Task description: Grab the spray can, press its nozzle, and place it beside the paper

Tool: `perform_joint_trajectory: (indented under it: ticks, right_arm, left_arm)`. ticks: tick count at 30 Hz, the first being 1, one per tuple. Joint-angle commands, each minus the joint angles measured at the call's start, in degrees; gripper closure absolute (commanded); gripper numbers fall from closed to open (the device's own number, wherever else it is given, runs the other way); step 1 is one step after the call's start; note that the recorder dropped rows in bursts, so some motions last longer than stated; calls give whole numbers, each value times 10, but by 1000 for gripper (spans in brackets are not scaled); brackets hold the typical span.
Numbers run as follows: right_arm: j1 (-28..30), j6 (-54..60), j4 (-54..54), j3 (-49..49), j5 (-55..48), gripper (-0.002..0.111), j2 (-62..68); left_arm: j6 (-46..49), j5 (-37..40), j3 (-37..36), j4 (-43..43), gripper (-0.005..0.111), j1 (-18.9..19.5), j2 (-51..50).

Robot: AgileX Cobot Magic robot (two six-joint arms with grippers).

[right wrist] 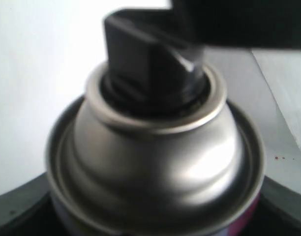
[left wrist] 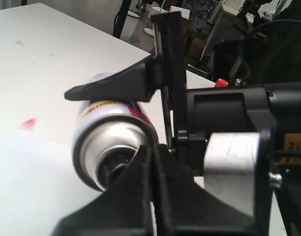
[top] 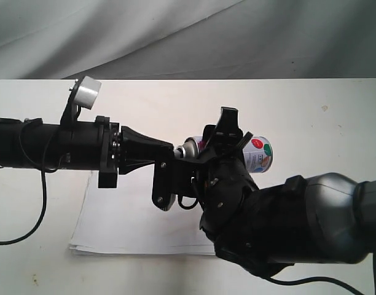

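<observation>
The silver spray can (top: 257, 153) is held off the table, lying sideways, with its dome (top: 188, 149) pointing left. My right gripper (top: 228, 140) is shut on the can's body, and one black finger (left wrist: 116, 86) runs along its side. My left gripper (top: 174, 149) is shut, its joined fingertips (left wrist: 153, 164) pressed against the black nozzle (right wrist: 150, 59) on the dome (right wrist: 155, 147). In the left wrist view the can (left wrist: 108, 135) shows end-on and the nozzle is mostly hidden behind my fingers. The white paper (top: 139, 221) lies on the table below both grippers.
The white table (top: 335, 104) stretches to the right and behind. A grey cloth backdrop (top: 188, 37) hangs beyond its far edge. A pink mark (left wrist: 27, 124) sits at the paper's edge. A black cable (top: 28, 227) trails under the left arm.
</observation>
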State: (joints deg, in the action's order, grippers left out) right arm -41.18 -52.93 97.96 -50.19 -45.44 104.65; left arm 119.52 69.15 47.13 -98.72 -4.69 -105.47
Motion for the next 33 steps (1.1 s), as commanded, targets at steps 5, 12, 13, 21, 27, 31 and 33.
perform_joint_trajectory:
  ticks: [5, 12, 13, 21, 27, 31, 33]
  right_arm:
    - [-1, -2, 20, -6, -20, 108, -5]
    - [-1, -2, 20, -6, -20, 108, -5]
    - [-1, -2, 20, -6, -20, 108, -5]
    - [-1, -1, 20, -6, -20, 108, -5]
    - [-1, -1, 20, -6, -20, 108, -5]
    - [-1, -1, 20, -6, -20, 108, -5]
    - [-1, -1, 20, -6, -20, 108, -5]
  left_arm:
    - [-11, -22, 32, 63, 107, 1, -1]
    - [-10, -15, 32, 63, 107, 34, -1]
    - [-10, -15, 32, 62, 107, 35, -1]
    - [-9, -17, 32, 64, 107, 34, -1]
    - [-9, 8, 32, 64, 107, 34, -25]
    - [-4, 8, 32, 60, 107, 34, -36]
    - [-3, 8, 32, 57, 107, 34, -36]
